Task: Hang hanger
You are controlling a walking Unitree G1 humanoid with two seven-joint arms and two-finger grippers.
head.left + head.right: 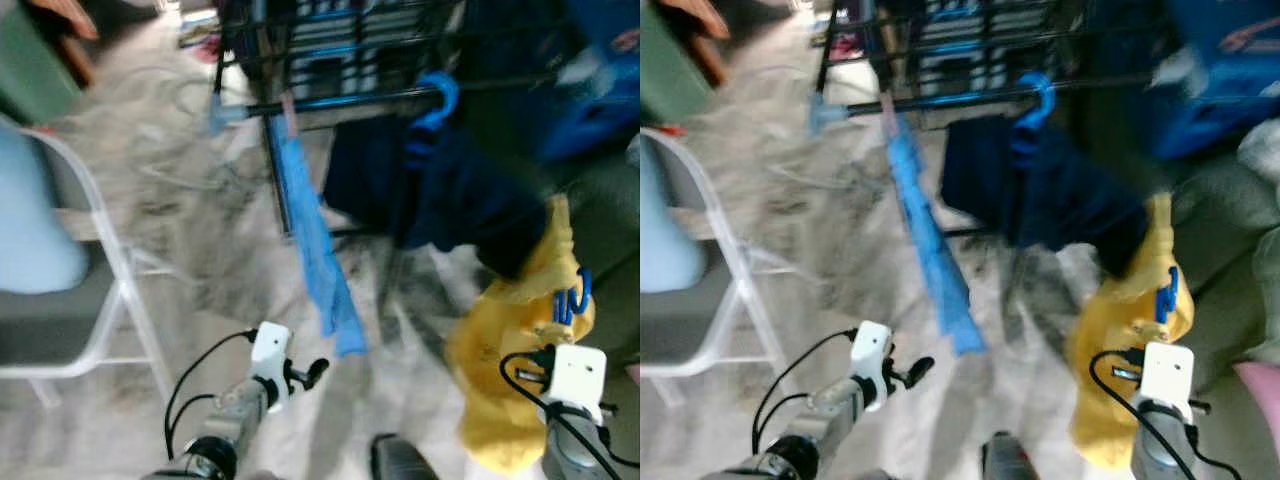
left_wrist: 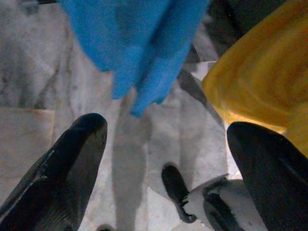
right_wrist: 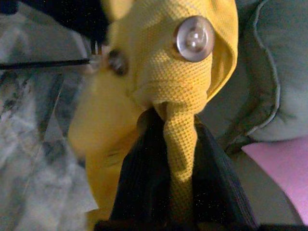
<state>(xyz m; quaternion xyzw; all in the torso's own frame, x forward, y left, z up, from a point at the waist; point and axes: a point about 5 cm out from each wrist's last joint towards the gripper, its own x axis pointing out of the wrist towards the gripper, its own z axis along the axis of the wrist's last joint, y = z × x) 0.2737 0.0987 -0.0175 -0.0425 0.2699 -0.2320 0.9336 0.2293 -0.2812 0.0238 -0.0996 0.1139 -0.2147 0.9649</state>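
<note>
Button [image 3: 194, 38] beside right gripper's [image 3: 178, 159] pinched yellow garment [image 3: 159, 82]

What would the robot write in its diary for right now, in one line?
right gripper: shut on yellow shirt, blue hanger in its collar | left gripper: open, free | drying rack: navy garment, blue cloth hung
</note>
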